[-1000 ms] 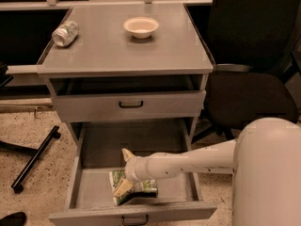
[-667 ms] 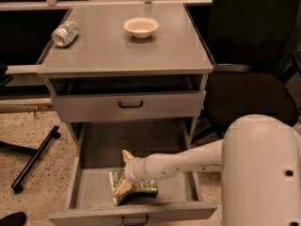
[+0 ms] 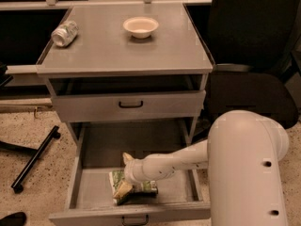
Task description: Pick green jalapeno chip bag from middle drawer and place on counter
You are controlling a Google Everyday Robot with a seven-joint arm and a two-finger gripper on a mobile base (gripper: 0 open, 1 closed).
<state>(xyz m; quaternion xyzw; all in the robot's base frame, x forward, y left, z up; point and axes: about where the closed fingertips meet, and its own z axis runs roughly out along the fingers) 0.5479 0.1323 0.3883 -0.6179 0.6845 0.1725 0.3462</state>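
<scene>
Since the earlier frames, the robot's large white arm housing [image 3: 247,168] has shifted left and now fills more of the lower right of the picture. The gripper and the bag lie about where they lay before.

Camera view:
- The middle drawer [image 3: 91,197] is pulled fully out, below a closed upper drawer [image 3: 129,105].
- The green jalapeno chip bag [image 3: 137,188] lies crumpled on the drawer floor, near the front panel and roughly midway between the side walls.
- The gripper [image 3: 129,173] is inside the drawer, directly over the bag's rear edge and apparently in contact with it. The forearm [image 3: 181,160] reaches in from the right.
- Gripper state: open. The bag is not yet held.
- The counter [image 3: 113,55] carries a white bowl [image 3: 140,26] at centre rear and a crushed can [image 3: 65,33] at the left rear corner. The front half of this surface is bare.
- A black office chair [image 3: 256,88] stands just right of the cabinet.

Hazards from this point (assessment):
1. Slip. The foil is thin and crumpled; a pinch on a single fold may release during the lift.
2. Collision. The upper drawer front and the counter rim overhang the rear of the open drawer. A straight vertical lift from the present position near the front should clear them.
3. Placement. A release near the bowl or the can may displace them; the bare front area carries less risk.
</scene>
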